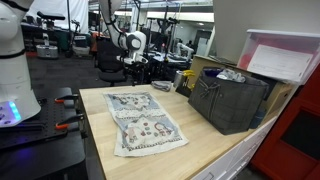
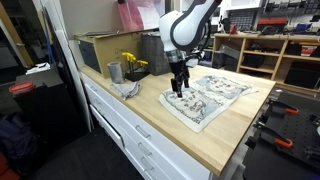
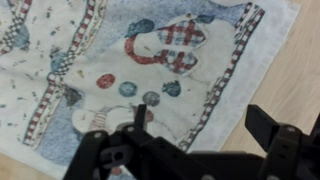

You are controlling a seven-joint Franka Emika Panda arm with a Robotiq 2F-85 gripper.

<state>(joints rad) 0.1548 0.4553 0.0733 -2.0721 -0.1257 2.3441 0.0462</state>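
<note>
The gripper [image 2: 179, 88] hangs with its jaws spread wide and holds nothing. It sits low over one short end of the towel [image 2: 207, 97], the end closest to the cup [image 2: 114, 72] and the crumpled cloth [image 2: 128, 90]. The fingertips do not touch the fabric. The towel lies flat on the wooden table [image 2: 232, 138], and in both exterior views its long axis runs away from the gripper along the tabletop, so nearly all of its length lies to one side of the jaws. In an exterior view the towel [image 1: 142, 122] stretches from the far end, under the arm, towards the near table edge, with the dark basket [image 1: 231, 100] well apart at its side. In the wrist view the gripper [image 3: 195, 150] straddles the border. One finger [image 3: 110, 160] stands over the snowman print of the towel [image 3: 130, 70], and the other finger [image 3: 285, 150] is over bare wood past the striped hem, which crosses the gap between them on a slant. The rest of the fabric lies ahead of the jaws and towards the first finger's side.
</note>
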